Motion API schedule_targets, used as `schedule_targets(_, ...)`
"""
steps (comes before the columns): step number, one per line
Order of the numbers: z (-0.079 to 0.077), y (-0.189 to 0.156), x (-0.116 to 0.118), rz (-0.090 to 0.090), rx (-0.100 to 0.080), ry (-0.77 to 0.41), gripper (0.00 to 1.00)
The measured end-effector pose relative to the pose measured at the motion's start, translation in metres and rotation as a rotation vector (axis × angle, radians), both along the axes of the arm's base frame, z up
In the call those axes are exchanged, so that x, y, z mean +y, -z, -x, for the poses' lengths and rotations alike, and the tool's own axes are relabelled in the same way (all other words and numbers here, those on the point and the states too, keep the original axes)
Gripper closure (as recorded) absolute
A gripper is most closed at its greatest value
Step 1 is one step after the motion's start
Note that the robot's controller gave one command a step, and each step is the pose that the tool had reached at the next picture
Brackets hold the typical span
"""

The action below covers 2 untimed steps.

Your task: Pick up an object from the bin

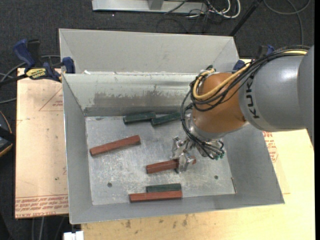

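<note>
Lying near the middle of the bin [75, 134], a red-brown bar [160, 167] has its arm-side end beneath the pincer [183, 160], likely set low there for an end grasp; wide or narrow, I cannot tell.

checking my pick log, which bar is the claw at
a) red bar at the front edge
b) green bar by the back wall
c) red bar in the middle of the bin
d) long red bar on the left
c: the claw sits right at the right-hand end of the middle red bar.
</note>
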<state>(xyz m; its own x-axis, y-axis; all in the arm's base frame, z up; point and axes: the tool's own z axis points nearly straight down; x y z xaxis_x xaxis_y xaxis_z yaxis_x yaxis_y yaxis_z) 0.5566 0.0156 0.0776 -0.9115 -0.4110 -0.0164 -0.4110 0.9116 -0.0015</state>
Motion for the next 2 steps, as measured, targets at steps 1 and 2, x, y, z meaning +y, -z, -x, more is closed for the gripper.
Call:
schedule_targets(1, 0.002, -0.015, 0.0, 0.002, 0.012, 0.01, 1.0)
schedule_targets(2, 0.001, -0.03, 0.0, 0.003, 0.013, 0.019, 1.0)
